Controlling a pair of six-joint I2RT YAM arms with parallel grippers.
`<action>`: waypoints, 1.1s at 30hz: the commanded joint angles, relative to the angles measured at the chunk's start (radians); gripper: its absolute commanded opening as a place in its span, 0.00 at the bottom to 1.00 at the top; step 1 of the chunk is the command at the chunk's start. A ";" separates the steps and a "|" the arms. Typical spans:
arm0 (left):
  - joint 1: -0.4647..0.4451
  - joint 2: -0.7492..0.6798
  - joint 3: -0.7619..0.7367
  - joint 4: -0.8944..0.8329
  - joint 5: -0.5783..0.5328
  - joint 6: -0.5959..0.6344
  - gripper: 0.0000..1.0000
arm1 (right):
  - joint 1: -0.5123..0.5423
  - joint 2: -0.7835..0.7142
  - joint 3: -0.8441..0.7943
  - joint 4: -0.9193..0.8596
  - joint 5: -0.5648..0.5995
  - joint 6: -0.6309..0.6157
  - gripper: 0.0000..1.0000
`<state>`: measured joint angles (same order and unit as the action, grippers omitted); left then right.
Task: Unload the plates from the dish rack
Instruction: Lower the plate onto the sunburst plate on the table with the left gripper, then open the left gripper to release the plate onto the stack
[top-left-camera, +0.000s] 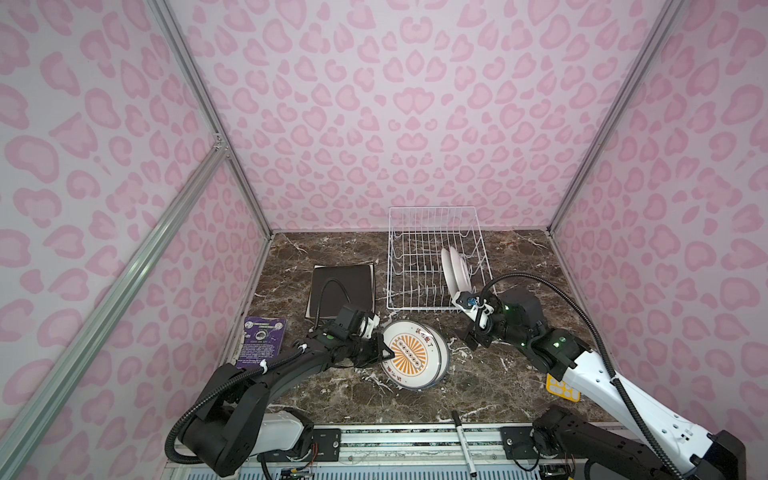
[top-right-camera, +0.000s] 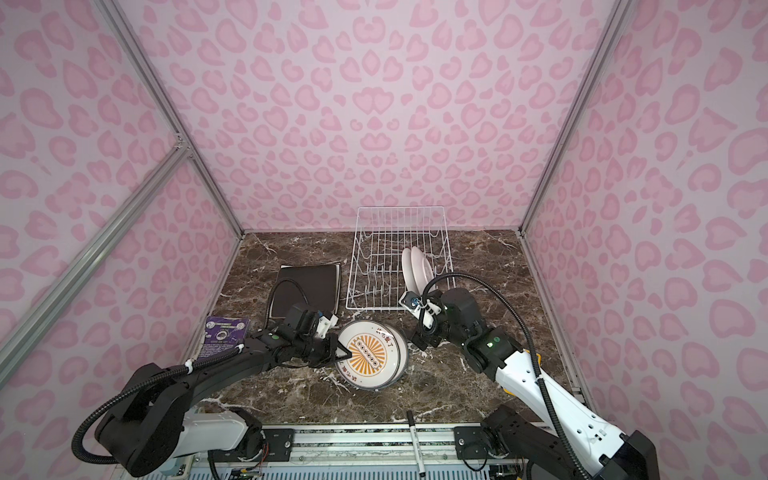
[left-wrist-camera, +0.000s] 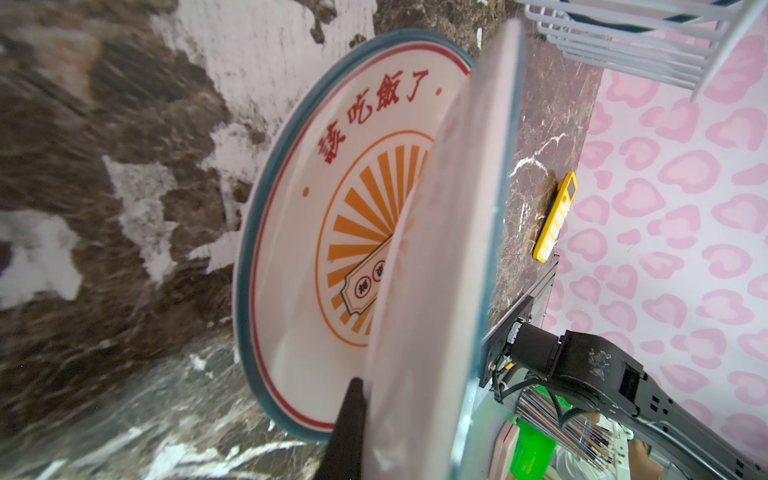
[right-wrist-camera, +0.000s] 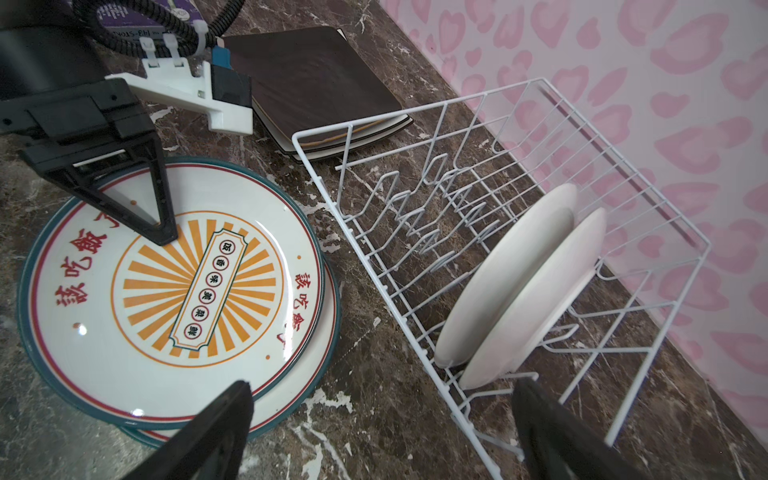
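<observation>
Right wrist: sunburst plate (right-wrist-camera: 208, 291), teal-rimmed, seemingly stacked.

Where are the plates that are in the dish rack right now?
In both top views, two round white plates stand on edge at the right side of the white wire dish rack, towards its near end.

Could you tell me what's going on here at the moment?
The two arms are emptying the dish rack. The left gripper is shut on the rim of a sunburst plate, holding it over a second sunburst plate that lies on the counter in front of the rack. The right gripper is open near the rack's front corner, holding nothing. Two white-backed plates stand upright in the rack, and a stack of square plates, dark one on top, lies on the counter beside it.
</observation>
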<state>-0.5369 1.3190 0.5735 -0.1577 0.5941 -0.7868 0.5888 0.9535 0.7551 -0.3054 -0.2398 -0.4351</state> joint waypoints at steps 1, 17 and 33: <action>-0.002 0.008 0.022 0.033 0.014 -0.001 0.13 | 0.001 0.001 -0.001 0.020 0.006 0.012 0.99; -0.004 0.014 0.062 -0.076 -0.050 0.044 0.50 | 0.000 0.009 0.001 0.045 0.005 0.028 0.99; -0.039 0.022 0.150 -0.218 -0.157 0.036 0.65 | 0.001 0.018 -0.002 0.054 0.003 0.052 0.99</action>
<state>-0.5686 1.3315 0.7078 -0.3622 0.4568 -0.7567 0.5892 0.9726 0.7555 -0.2741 -0.2401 -0.3958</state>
